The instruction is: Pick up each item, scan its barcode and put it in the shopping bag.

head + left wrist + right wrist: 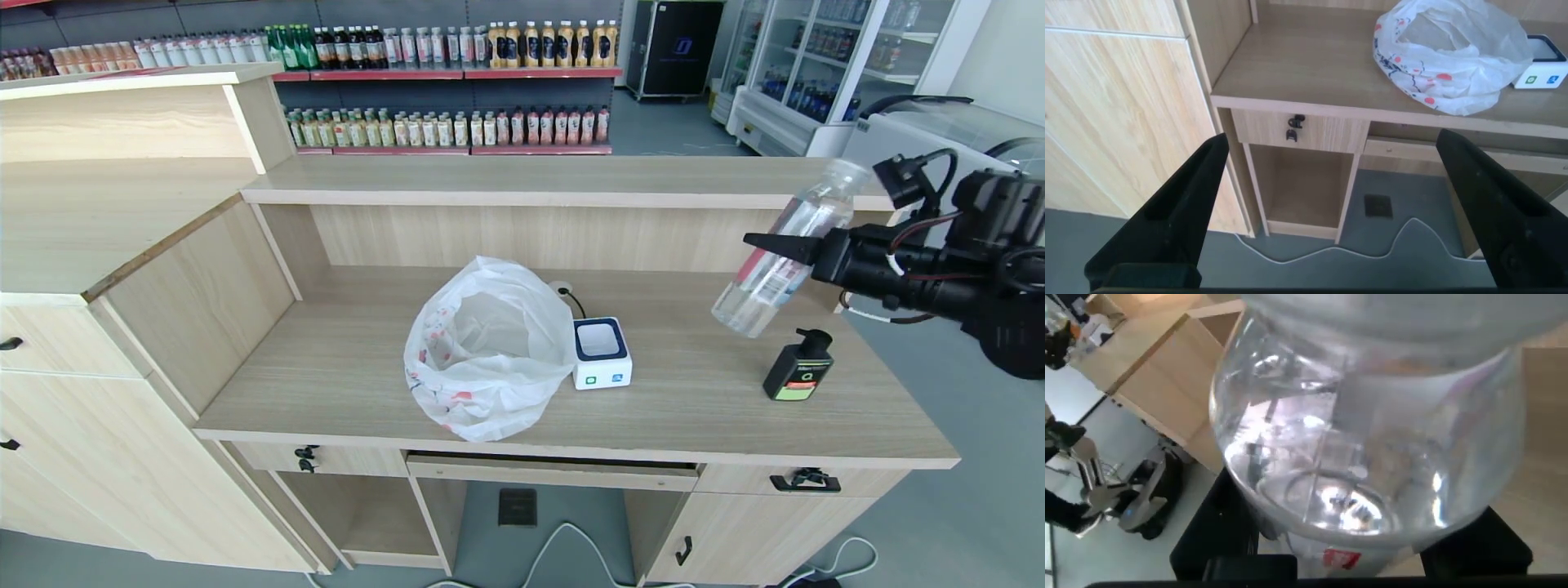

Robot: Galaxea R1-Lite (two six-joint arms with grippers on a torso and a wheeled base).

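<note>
We see the right gripper (771,249) clamped around the middle of a clear water bottle (751,302), its 2 fingers closed on the label area. It holds the bottle tilted in the air, cap end up and away, above the right part of the counter (694,408). The left gripper (1331,147) is held up in front of the counter's left part with its fingers spread wide and nothing between them.

The scanner (602,353) sits mid-counter, just beside the open shopping bag (486,351). A black pump bottle (798,367) stands on the counter nearly under the held bottle.

We judge the scan as the step in hand, and we see 3 risks:
1. The bottle is round and smooth, so it could turn or slip in the grip as it swings across.
2. We cannot tell where its barcode faces, so the scan may fail.
3. A low pass could knock over the pump bottle, and a sloppy drop could catch the bag's soft rim and collapse its mouth.
</note>
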